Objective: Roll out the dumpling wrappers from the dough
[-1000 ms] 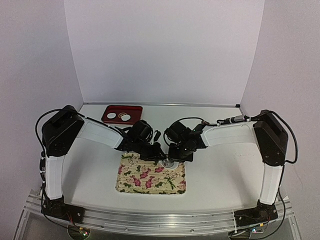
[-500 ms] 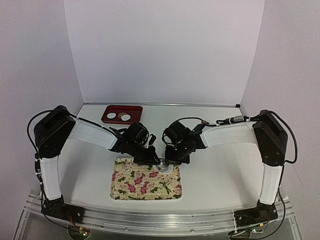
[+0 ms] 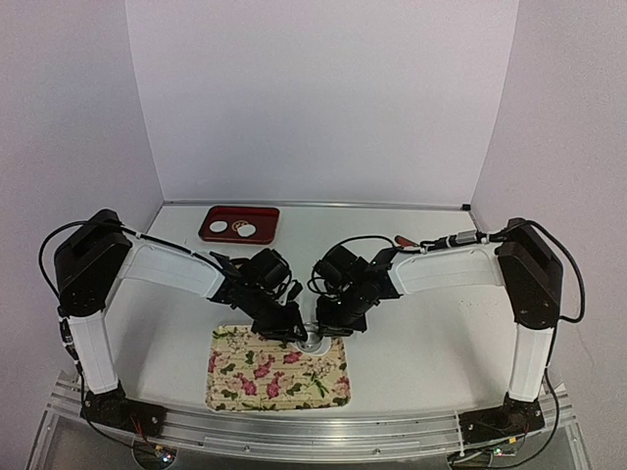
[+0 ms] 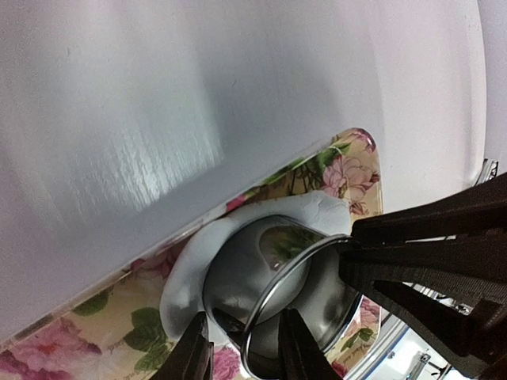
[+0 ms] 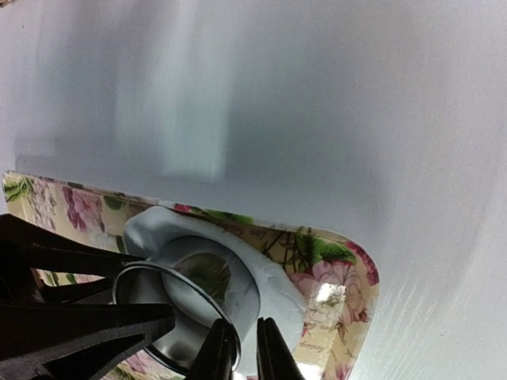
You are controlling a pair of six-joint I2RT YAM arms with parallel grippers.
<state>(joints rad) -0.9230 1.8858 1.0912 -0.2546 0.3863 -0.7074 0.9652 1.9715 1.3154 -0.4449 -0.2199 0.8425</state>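
Round steel ring cutter (image 4: 238,281), lower centre, in white dough (image 4: 186,273) — rim inside left claw (image 4: 245,352), narrow and slack. Right claw (image 5: 245,348) near-shut; hold unclear.

A robotics lab test booth is indicated: a white desk (image 3: 431,333) is enclosed by plain white panels (image 3: 323,98), and a cabled left arm (image 3: 171,262) and right arm (image 3: 451,264) are bolted to an aluminium rail (image 3: 313,429).

In the top view, just below centre, the left claw (image 3: 292,328) and right claw (image 3: 329,319) cover most of the ring cutter (image 4: 238,277) and dough (image 4: 194,265). The dumpling wrappers (image 3: 246,231), above and left of centre, are too small to judge. The bottom edge of both wrist views cuts off the floral tray (image 4: 348,170). Whether the right claw pinches the ring cutter cannot be told.
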